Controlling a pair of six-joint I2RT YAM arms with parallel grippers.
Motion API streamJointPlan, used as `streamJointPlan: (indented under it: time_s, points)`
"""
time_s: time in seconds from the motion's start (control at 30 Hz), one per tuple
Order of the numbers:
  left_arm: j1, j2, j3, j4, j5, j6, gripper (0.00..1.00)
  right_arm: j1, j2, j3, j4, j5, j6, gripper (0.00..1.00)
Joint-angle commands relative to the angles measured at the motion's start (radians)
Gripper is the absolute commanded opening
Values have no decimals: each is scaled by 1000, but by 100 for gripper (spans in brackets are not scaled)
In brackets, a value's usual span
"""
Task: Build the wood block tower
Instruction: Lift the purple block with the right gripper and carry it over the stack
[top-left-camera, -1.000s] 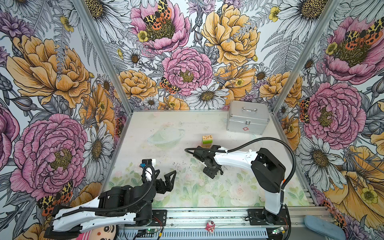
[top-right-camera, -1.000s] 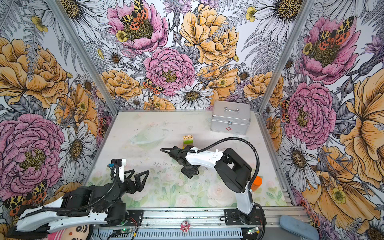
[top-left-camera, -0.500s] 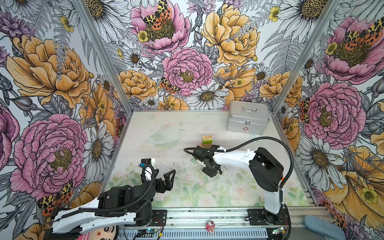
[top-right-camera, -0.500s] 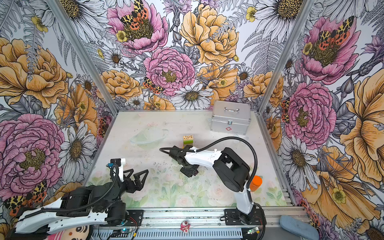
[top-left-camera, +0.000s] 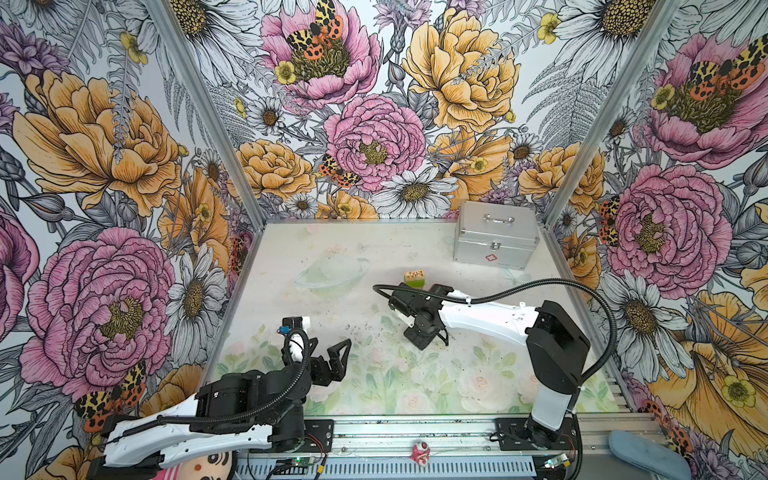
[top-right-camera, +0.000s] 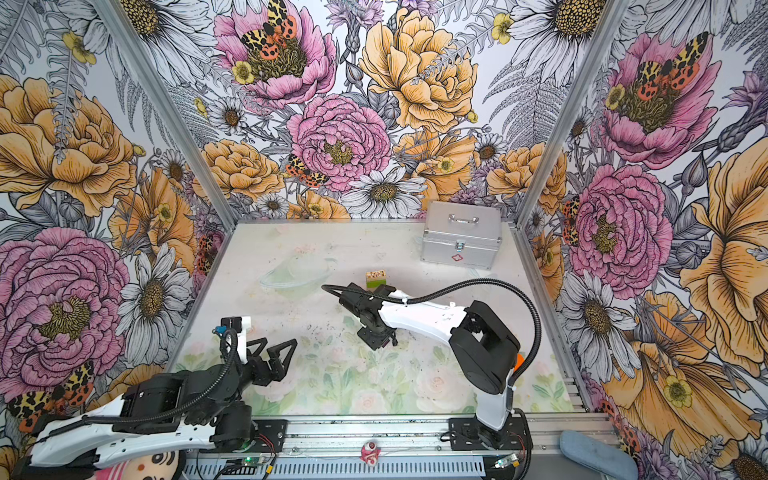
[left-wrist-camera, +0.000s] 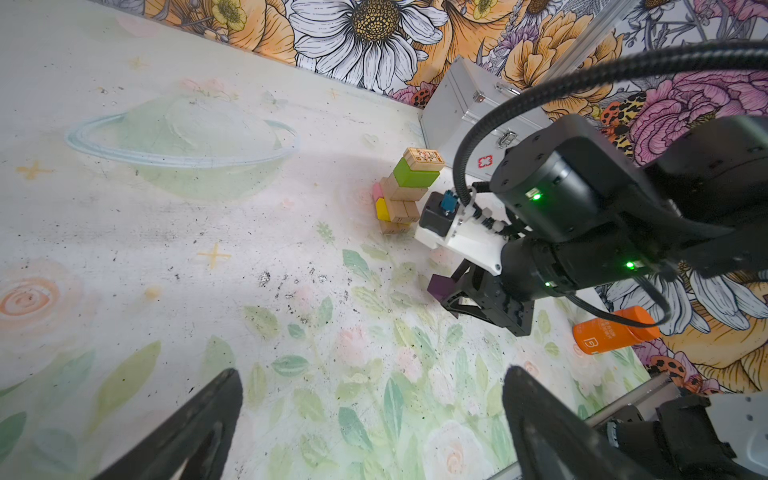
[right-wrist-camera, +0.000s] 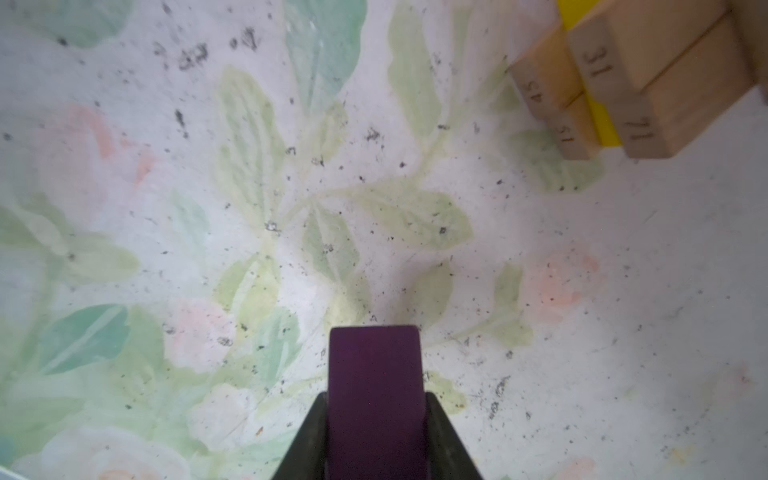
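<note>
The tower (top-left-camera: 414, 277) (top-right-camera: 376, 278) stands mid-table. In the left wrist view the tower (left-wrist-camera: 409, 191) shows tan wood blocks low, a yellow block (left-wrist-camera: 381, 210) and a pink one at its side, then a lime-green block (left-wrist-camera: 413, 175) under a printed tan one. My right gripper (top-left-camera: 426, 336) (top-right-camera: 378, 338) (left-wrist-camera: 453, 297) hangs low over the table just in front of the tower, shut on the dark purple block (right-wrist-camera: 376, 395) (left-wrist-camera: 440, 286). The right wrist view shows numbered tan blocks (right-wrist-camera: 648, 83) of the tower base. My left gripper (top-left-camera: 326, 351) (top-right-camera: 272, 347) (left-wrist-camera: 374, 378) is open and empty at the front left.
A silver metal case (top-left-camera: 494, 241) (top-right-camera: 459, 241) (left-wrist-camera: 465, 108) sits at the back right corner. An orange bottle (left-wrist-camera: 615, 332) (top-right-camera: 517, 361) lies at the right, behind the right arm's elbow. Flowered walls close three sides; a metal rail (top-left-camera: 415, 432) runs along the front.
The right gripper's jaws have closed onto the purple block, and the arm has shifted slightly right. The left arm has not moved.
</note>
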Motion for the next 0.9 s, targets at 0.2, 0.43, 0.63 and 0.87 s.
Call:
streamJointPlan:
  time_s: [0.2,0.43,0.63,0.87]
  points:
    - [11,39,75,-6,-36,45,99,-7,-74,213,-119,59,29,28]
    - [17,110,120,20,-64,101,99,-42,21,462,-240,129,11,28]
    - [75,168,142,96,-39,177,99,-94,152,730,-376,166,53,28]
    - [239,249,127,182,129,248,99,-159,311,987,-499,150,123,28]
